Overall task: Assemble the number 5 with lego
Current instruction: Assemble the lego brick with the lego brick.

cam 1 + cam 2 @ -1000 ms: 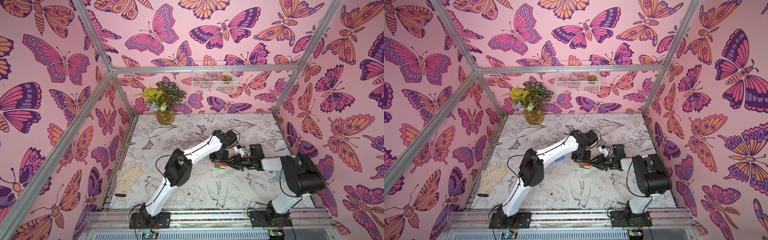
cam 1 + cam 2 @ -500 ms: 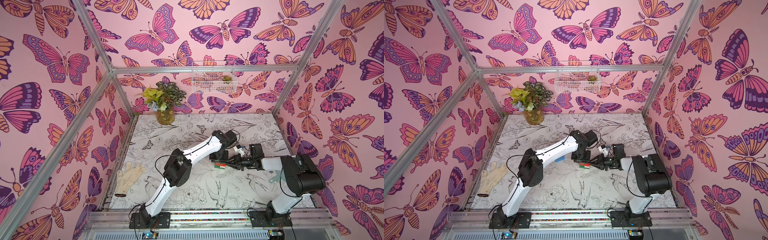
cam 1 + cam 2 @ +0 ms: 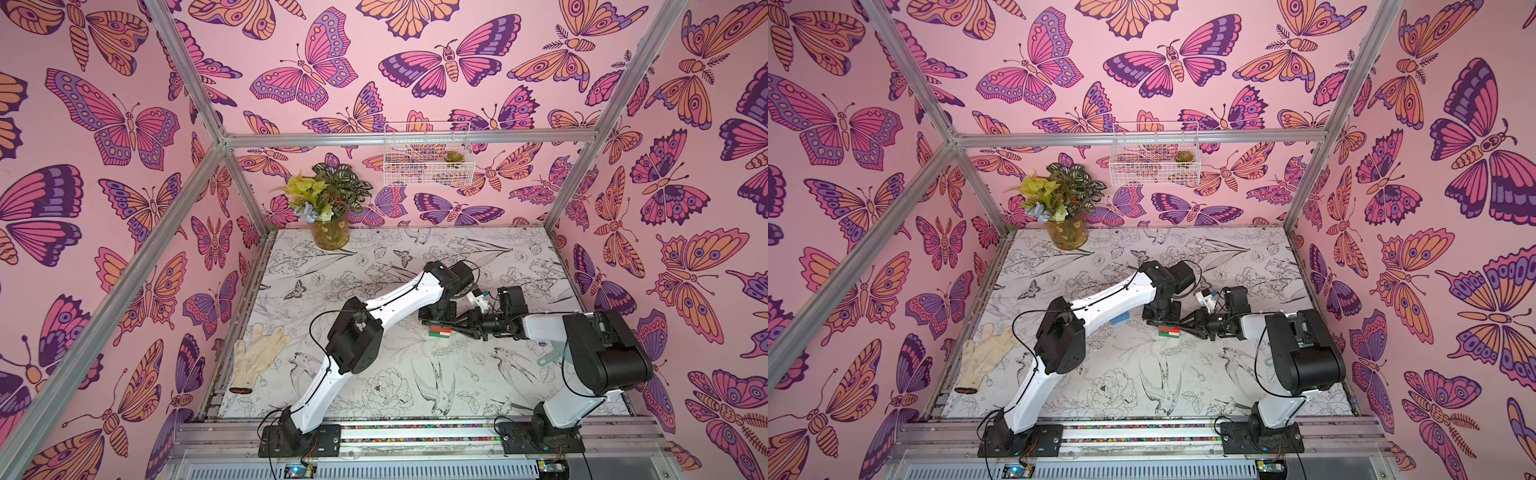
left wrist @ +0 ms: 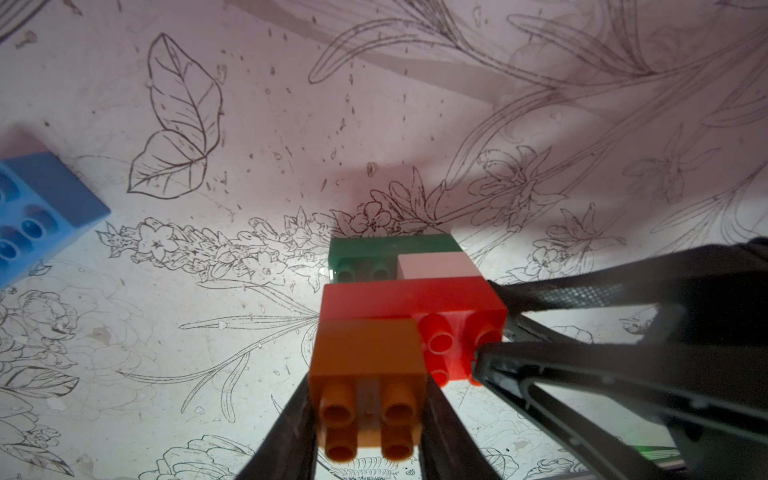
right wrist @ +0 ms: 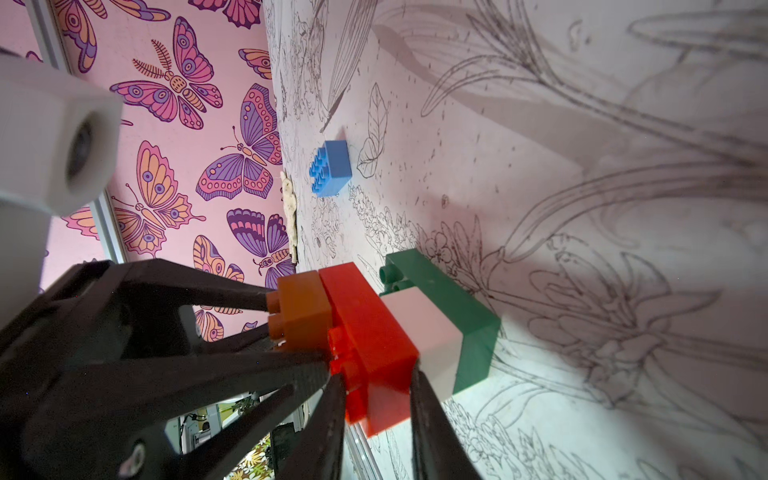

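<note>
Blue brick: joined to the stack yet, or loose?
Loose. The blue brick lies alone on the table, well apart from the green, white, red and orange stack; bare table shows between them.

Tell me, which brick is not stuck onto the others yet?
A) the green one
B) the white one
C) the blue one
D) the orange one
C: the blue brick lies alone on the table, well apart from the joined stack.
</note>
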`<move>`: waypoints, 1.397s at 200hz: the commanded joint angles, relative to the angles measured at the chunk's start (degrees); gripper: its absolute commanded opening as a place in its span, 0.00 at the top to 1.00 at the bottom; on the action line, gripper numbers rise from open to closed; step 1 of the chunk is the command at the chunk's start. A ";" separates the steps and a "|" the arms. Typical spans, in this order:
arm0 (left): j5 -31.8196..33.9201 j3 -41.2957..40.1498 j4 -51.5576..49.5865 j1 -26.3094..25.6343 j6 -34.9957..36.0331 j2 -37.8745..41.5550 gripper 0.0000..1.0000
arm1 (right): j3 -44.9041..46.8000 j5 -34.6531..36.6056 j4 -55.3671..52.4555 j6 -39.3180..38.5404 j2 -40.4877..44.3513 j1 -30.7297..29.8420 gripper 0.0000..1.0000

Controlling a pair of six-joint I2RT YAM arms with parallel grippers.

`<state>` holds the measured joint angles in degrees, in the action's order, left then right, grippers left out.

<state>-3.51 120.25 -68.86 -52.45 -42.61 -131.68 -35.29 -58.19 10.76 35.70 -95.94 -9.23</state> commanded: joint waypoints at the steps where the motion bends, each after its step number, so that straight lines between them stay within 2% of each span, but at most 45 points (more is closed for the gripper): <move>1: -2.50 -2.65 0.53 -1.31 0.33 -2.98 0.54 | 0.87 5.37 -6.21 -1.69 -1.44 -2.70 0.73; 61: -1.33 -2.04 -0.17 -0.75 0.51 -1.36 0.45 | 0.49 5.90 -7.80 -2.39 -0.72 -2.64 0.73; 84: -0.21 -2.03 -0.74 -0.17 0.89 -0.33 0.32 | 0.26 5.94 -8.12 -2.52 -0.74 -2.64 0.73; 180: 0.66 -1.77 -0.66 1.64 2.02 3.90 0.31 | -0.68 6.43 -9.87 -3.06 -0.47 -2.65 0.73; 279: 2.54 -6.50 -0.57 2.07 1.45 10.22 0.34 | -0.91 6.60 -10.27 -3.43 -0.82 -2.68 0.74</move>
<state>-3.09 116.05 -68.79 -50.92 -41.19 -124.44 -37.19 -56.49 6.63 34.02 -95.44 -10.92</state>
